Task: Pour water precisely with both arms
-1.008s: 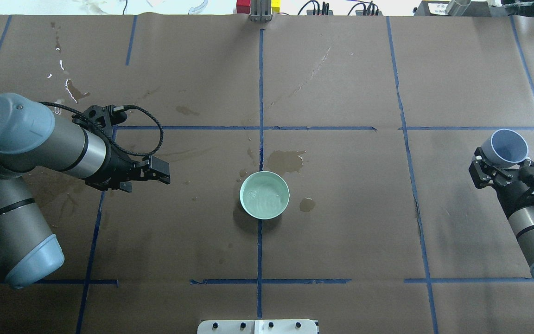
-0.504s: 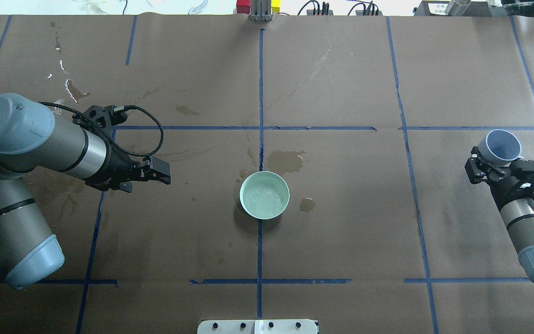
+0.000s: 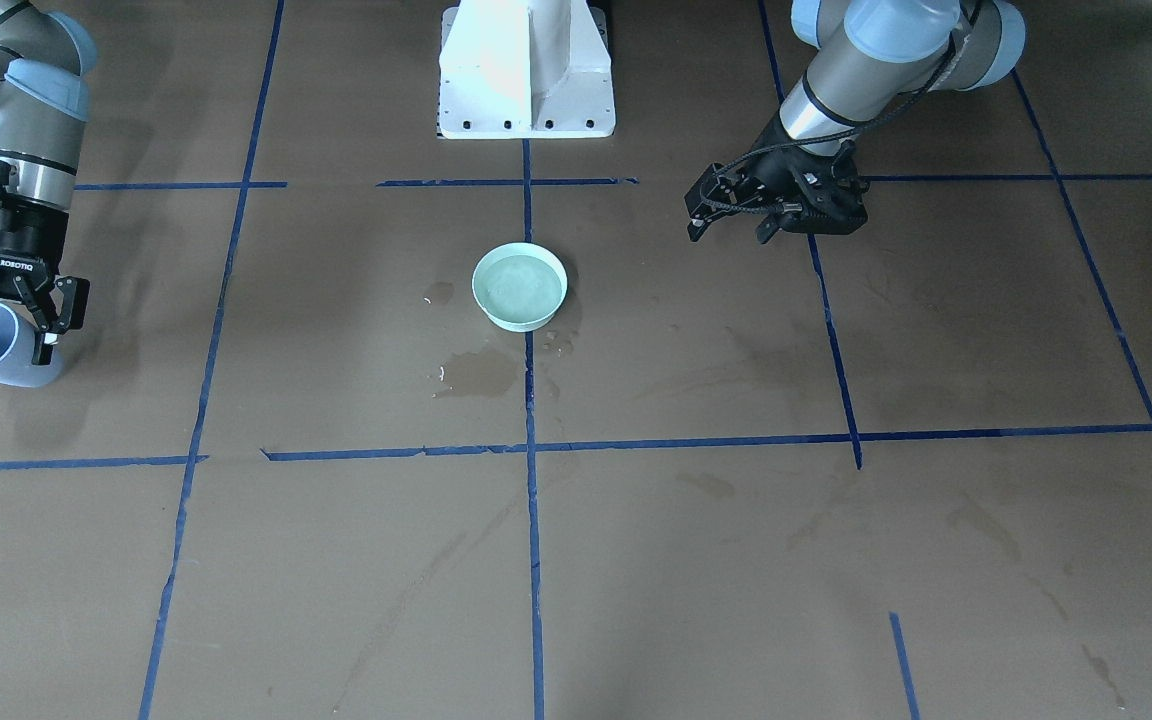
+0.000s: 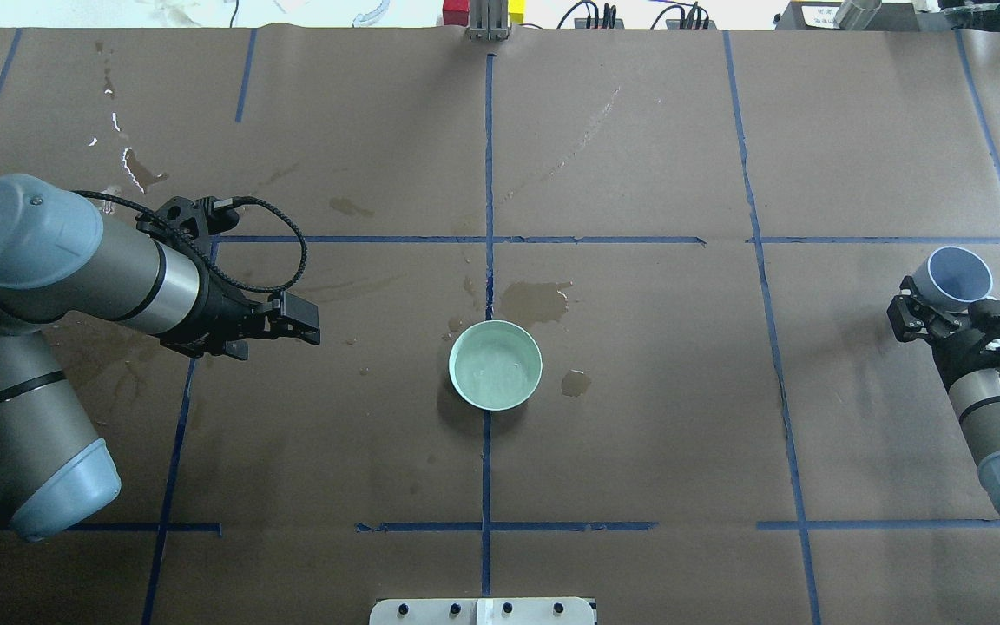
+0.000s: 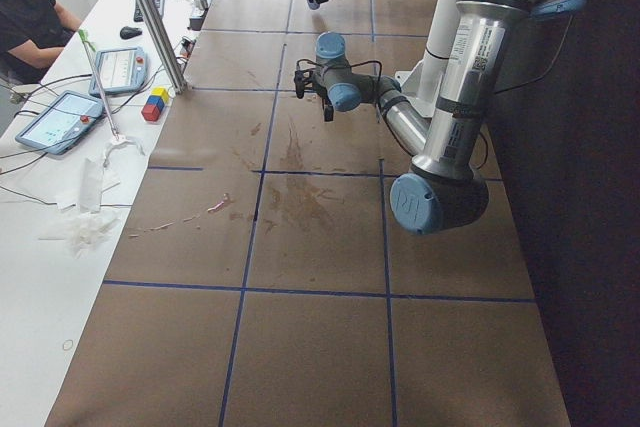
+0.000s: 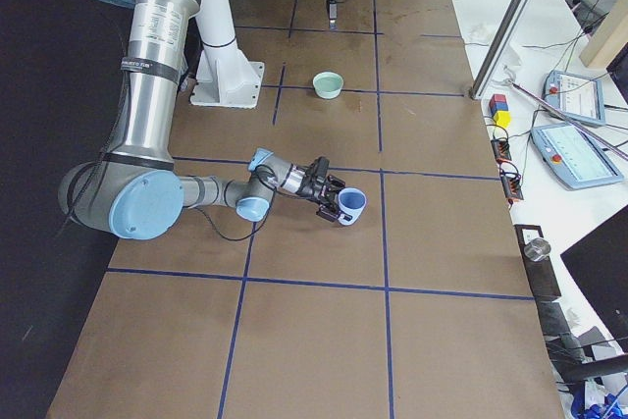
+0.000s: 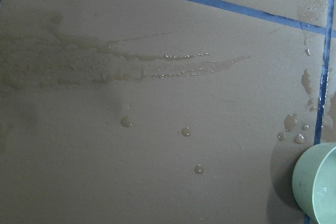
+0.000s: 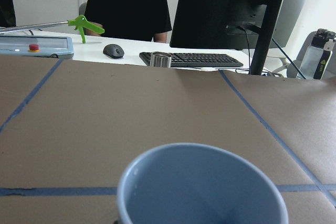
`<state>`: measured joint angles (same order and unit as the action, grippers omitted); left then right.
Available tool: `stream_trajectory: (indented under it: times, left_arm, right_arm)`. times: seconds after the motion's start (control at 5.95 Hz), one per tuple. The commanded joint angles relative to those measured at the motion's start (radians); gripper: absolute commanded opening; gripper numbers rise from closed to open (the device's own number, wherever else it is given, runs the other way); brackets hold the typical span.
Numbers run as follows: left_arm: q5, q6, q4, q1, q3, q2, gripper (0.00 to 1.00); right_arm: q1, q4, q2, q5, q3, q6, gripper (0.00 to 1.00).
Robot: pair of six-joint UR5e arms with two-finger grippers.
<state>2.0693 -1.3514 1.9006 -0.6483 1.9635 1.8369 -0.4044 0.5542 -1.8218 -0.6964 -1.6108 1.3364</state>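
Water (image 4: pixel 495 363) sits in mint-green bowl (image 4: pixel 453 369). Right gripper (image 4: pixel 934 302) is clenched on tilted blue cup (image 4: pixel 951 276), well apart from bowl. Left gripper (image 4: pixel 300 319) hangs nearer bowl on its other side; wide open, empty.

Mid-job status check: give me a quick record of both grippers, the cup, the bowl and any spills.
left gripper: open, empty, hovering to the bowl's left
right gripper: shut on the cup, far out on the robot's right
cup: blue, tilted, well apart from the bowl
bowl: pale green, upright on the centre tape line, water inside
spills: wet puddles on the brown paper beside the bowl
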Motion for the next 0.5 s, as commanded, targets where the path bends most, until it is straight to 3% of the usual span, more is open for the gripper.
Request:
stream_trajectory:
  times: [0.0,0.17,0.34]
  left_arm:
    - [0.0,0.0,-0.001,-0.001,0.002,-0.001,1.0]
    - [0.0,0.0,0.0,-0.001,0.002,-0.001,1.0]
    - [0.0,0.0,-0.001,-0.001,0.002,-0.001,1.0]
  right_arm:
    - [-0.004,0.001,0.001,-0.008,0.017,0.033,0.03]
    - [-0.004,0.001,0.001,-0.008,0.02,0.033,0.28]
    - [-0.004,-0.002,0.001,-0.006,0.028,0.043,0.99]
